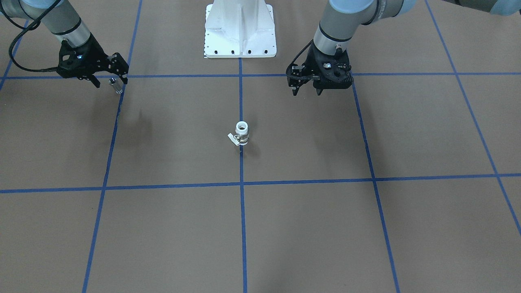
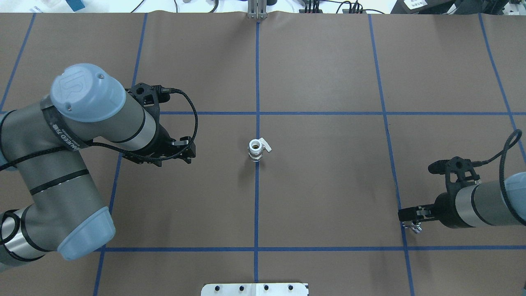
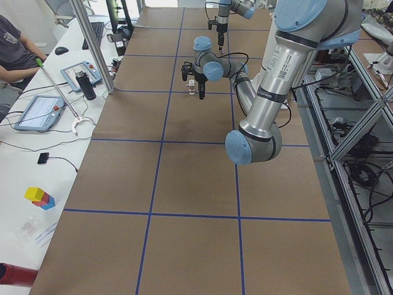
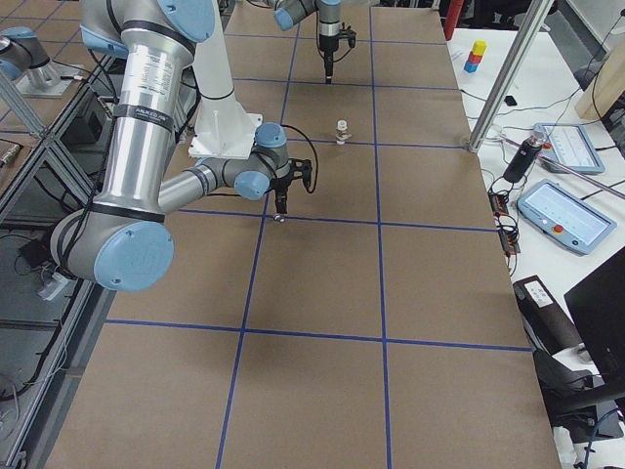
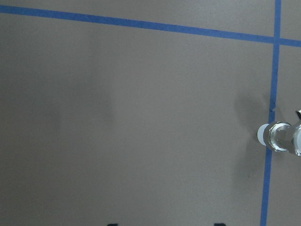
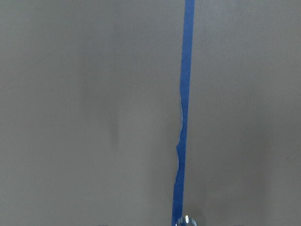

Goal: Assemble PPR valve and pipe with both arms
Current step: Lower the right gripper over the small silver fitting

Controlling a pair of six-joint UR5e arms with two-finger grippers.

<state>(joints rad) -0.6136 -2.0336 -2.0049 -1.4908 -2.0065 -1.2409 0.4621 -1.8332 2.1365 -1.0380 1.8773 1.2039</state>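
The white PPR valve [image 1: 242, 133] stands upright at the table's middle on a blue line, collar up and handle to one side. It also shows in the overhead view [image 2: 256, 149] and at the right edge of the left wrist view [image 5: 281, 137]. My left gripper [image 1: 307, 92] hangs open and empty above the table, apart from the valve, toward the robot's left. The small silvery pipe [image 1: 117, 86] is upright at my right gripper [image 1: 110, 82], close by one finger. That gripper's fingers look spread. The pipe also shows in the overhead view [image 2: 413, 226].
The white bolted pedestal [image 1: 240, 30] stands at the robot's side of the table. Blue tape lines [image 1: 241, 183] grid the brown tabletop. Operators' tablets and a bottle [image 3: 88, 84] lie on a side bench beyond the table's far edge.
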